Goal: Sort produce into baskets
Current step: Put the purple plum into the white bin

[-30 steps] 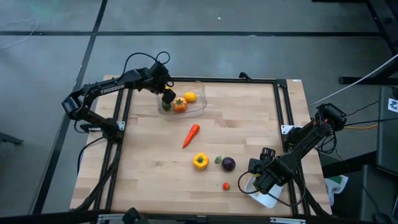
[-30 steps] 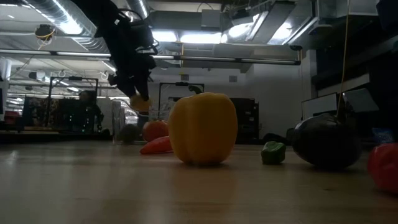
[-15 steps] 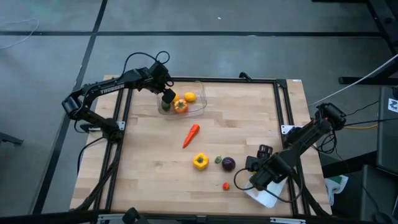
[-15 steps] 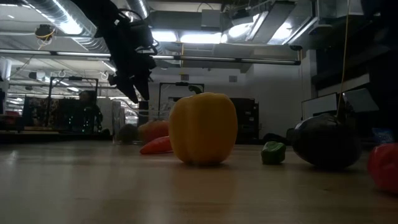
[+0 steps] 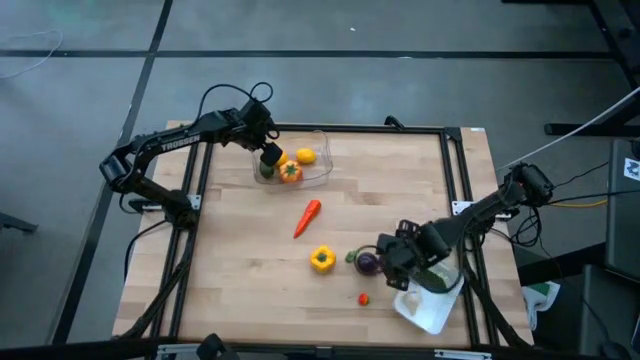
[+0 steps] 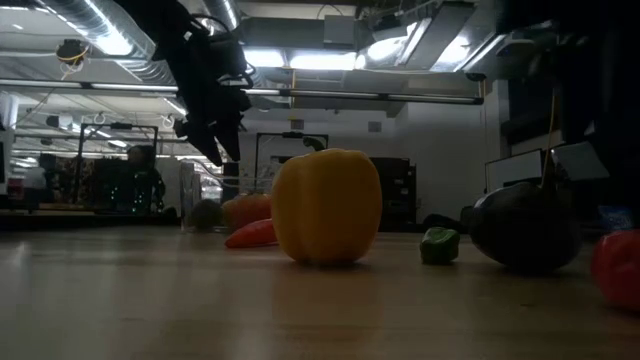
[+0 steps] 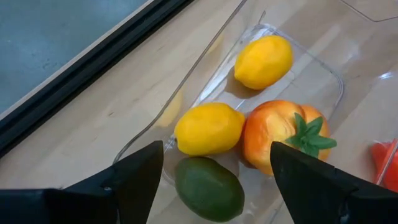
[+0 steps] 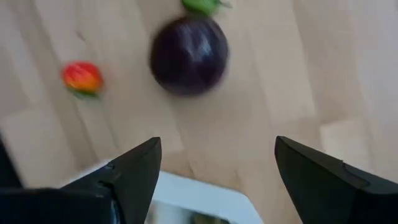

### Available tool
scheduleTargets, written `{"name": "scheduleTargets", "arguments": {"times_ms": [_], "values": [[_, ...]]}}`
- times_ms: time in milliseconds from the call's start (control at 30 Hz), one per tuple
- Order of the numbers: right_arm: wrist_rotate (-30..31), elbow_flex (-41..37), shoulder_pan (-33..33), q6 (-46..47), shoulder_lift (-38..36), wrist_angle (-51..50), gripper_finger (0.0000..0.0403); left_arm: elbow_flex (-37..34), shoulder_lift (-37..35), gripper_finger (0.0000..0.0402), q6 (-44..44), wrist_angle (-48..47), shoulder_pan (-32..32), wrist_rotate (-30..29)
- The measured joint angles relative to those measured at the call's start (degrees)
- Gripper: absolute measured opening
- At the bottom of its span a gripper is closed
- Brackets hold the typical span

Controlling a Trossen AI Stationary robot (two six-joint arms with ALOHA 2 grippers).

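Your right end effector [image 5: 383, 262], fingers apart, faces the purple ball [image 5: 367, 263] to take it; left end effector [image 5: 270, 156], apart, hangs over the clear tub [image 5: 322, 160].

A wooden table [image 5: 400, 180] is carrying everything. A clear tub [image 5: 318, 172] is sitting at eleven o'clock, a white tray [image 5: 425, 312] at five. A carrot [image 5: 307, 217], pepper [image 5: 321, 259] and purple ball [image 5: 367, 263] are lying between.

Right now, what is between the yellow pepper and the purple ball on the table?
A small green piece lies between the yellow pepper and the purple ball. The high view shows it best; the low view shows it too.
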Motion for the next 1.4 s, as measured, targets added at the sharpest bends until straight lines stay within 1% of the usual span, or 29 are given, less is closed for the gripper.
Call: {"name": "scheduleTargets", "arguments": {"times_ms": [133,433,933,1133,1233,1400], "values": [[-2.1,0.0,-2.6,-2.0,0.0,5.3,0.0310,0.0,0.0,0.0292,0.0,-0.2,0.0,0.0],[-1.2,0.0,-6.3,-2.5,0.0,9.6,0.0310,0.0,0.0,0.0292,0.0,-0.5,0.0,0.0],[-1.2,0.0,-6.2,-0.7,0.0,11.4,0.0310,0.0,0.0,0.0292,0.0,-0.5,0.0,0.0],[-2.1,0.0,-6.2,-0.7,0.0,11.8,0.0311,0.0,0.0,0.0292,0.0,-0.5,0.0,0.0],[-2.7,0.0,-6.2,-0.7,0.0,11.8,0.0326,0.0,0.0,0.0292,0.0,-0.5,0.0,0.0],[-3.1,0.0,-6.2,-0.7,0.0,11.8,0.0386,0.0,0.0,0.0292,0.0,-0.5,0.0,0.0]]}}
